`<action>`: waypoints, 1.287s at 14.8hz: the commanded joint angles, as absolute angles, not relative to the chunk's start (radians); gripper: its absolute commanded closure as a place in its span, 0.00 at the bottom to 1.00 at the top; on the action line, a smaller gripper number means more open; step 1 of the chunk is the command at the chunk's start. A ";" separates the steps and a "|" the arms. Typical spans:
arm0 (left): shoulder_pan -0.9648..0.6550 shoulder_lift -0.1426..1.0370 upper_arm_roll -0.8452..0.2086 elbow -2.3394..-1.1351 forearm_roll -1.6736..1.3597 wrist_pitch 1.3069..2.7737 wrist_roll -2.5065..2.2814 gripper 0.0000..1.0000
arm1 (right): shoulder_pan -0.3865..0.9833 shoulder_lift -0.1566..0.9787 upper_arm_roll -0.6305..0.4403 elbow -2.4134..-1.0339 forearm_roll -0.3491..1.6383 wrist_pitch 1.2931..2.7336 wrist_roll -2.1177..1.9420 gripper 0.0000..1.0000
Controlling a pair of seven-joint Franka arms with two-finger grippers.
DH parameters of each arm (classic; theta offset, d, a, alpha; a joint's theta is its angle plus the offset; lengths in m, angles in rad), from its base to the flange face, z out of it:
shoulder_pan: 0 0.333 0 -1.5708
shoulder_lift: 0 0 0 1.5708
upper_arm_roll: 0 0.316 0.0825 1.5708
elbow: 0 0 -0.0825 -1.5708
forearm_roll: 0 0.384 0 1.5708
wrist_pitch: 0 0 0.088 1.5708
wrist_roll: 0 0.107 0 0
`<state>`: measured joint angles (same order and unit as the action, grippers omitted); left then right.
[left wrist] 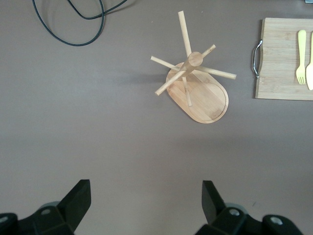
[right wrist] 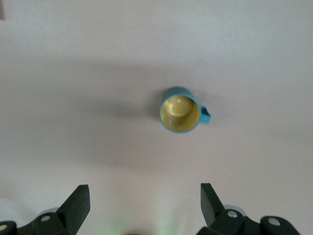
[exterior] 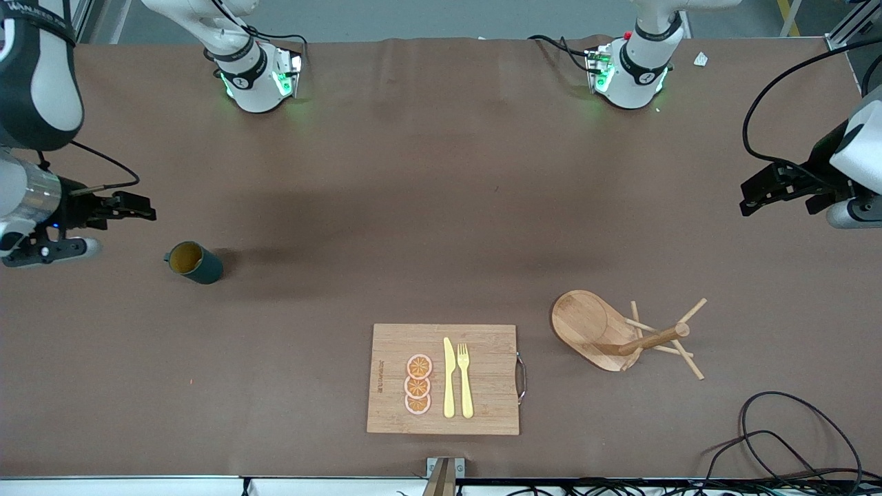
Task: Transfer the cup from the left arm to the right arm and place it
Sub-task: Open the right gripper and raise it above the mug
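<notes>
- The small dark teal-green ribbed mug (exterior: 195, 262) stands upright on the brown table (exterior: 413, 207), toward the right arm's end.
- The right gripper (exterior: 141, 208) hovers beside it, jaws spread, empty.
- The left gripper (exterior: 754, 193) hangs above the wooden peg rack (left wrist: 195, 83), jaws released, holding nothing.

Wooden peg rack (exterior: 623, 335) nr cutting board (exterior: 444, 379) w/ cutlery, orange slices.

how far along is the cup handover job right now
It looks done. The cup stands upright on the table toward the right arm's end, already set down and let go. Nothing is in hand: the right gripper hangs open above the table near the cup, and the left gripper hangs open at its own end, above the table near the wooden rack. The pickup, the handover and the placing all look done.
</notes>
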<state>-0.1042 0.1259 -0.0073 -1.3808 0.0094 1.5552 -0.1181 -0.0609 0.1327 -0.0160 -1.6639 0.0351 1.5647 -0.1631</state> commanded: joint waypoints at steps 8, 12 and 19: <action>-0.104 0.121 -0.005 -1.374 -0.008 1.540 -0.107 0.00 | -0.063 0.038 -0.008 -1.554 0.034 1.448 0.011 0.00; -0.104 0.121 -0.005 -1.374 -0.008 1.542 -0.109 0.00 | -0.074 0.060 -0.011 -1.461 0.029 1.437 0.006 0.00; -0.106 0.123 -0.005 -1.373 -0.006 1.548 -0.109 0.00 | -0.074 0.045 -0.008 -1.460 0.032 1.344 0.015 0.00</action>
<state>-0.1043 0.1259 -0.0073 -1.3808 0.0093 1.5552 -0.1181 -0.0648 0.0491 -0.0206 -1.4735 0.0347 1.3948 -0.0041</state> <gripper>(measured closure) 0.000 0.000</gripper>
